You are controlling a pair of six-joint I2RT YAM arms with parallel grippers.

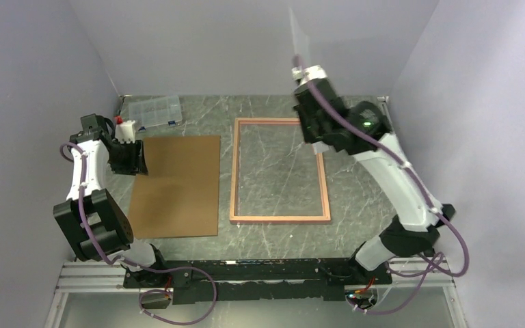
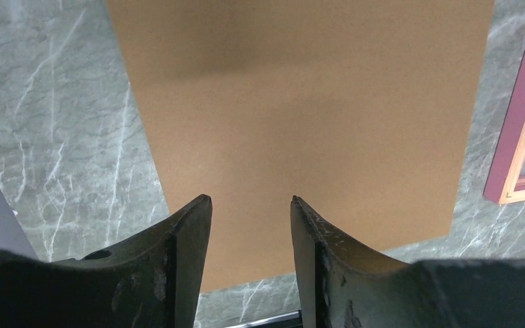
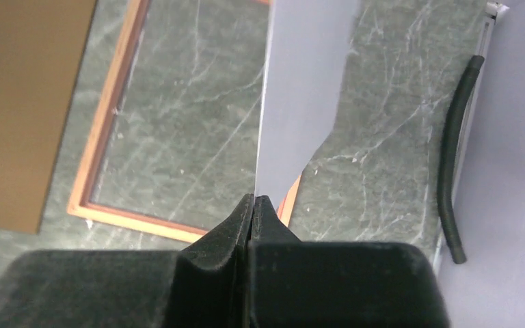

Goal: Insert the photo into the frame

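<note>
R gripper is pinched tight on the corner of 1 thin, flat photo, held up at top centre of the overhead view. Only its plain pale side shows, and it's faint against the wall. 1 thin rectangular frame, wood-toned, lies flat mid-picture on the veined grey marble-look tabletop. 1 matte brown backing board lies left of it, apart. L gripper has fingers apart, empty, over the board's edge. 1 clear compartment box sits upper left, contents unclear.

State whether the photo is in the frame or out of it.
Out: the right gripper holds the photo in the air; the frame lies empty.
</note>
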